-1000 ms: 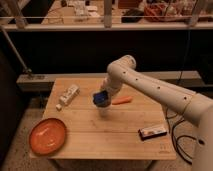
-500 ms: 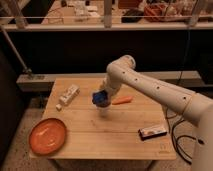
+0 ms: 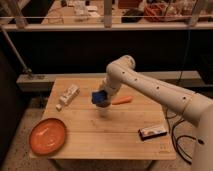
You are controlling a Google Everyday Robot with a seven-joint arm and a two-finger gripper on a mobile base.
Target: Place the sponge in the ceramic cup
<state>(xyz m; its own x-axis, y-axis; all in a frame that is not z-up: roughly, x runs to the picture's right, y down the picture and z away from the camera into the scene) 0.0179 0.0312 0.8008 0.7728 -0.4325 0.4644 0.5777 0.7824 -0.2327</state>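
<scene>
The bright-blue sponge (image 3: 99,97) hangs a little above the middle of the wooden table (image 3: 115,142), at the tip of the white arm that reaches in from the right. My gripper (image 3: 100,98) is shut on it and points down. Directly under the sponge lies a pale rounded shape (image 3: 103,111) on the tabletop. I cannot tell whether that shape is the ceramic cup.
An orange carrot-like piece (image 3: 121,100) lies just right of the gripper. A white bottle-like object (image 3: 67,95) lies at the table's left, an orange plate (image 3: 47,136) at the front left, and a black-and-white bar (image 3: 152,131) at the front right. Cables hang at the right.
</scene>
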